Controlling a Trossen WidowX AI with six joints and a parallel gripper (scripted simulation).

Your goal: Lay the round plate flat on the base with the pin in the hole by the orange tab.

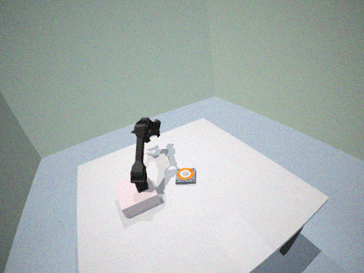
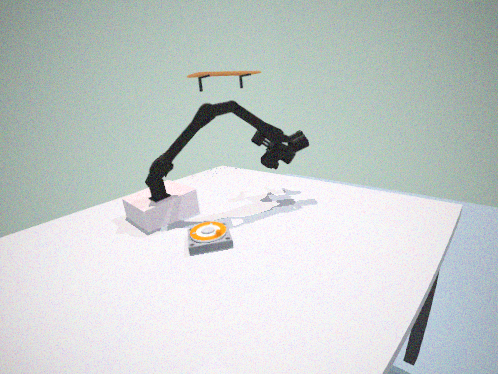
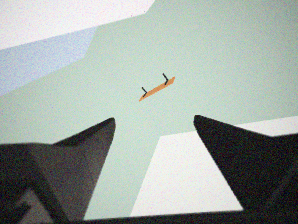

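Hanging high above the counter (image 2: 325, 280) with its jaws spread wide and nothing between them, the pincer (image 2: 280, 156) is well apart from the round plate (image 2: 207, 231), which lies below and back toward the arm's pedestal (image 2: 160, 207) on its grey base (image 2: 210, 245). Nothing stands between them; the orange tab, hole and pin are too small to tell, so the needed turn cannot be judged yet.
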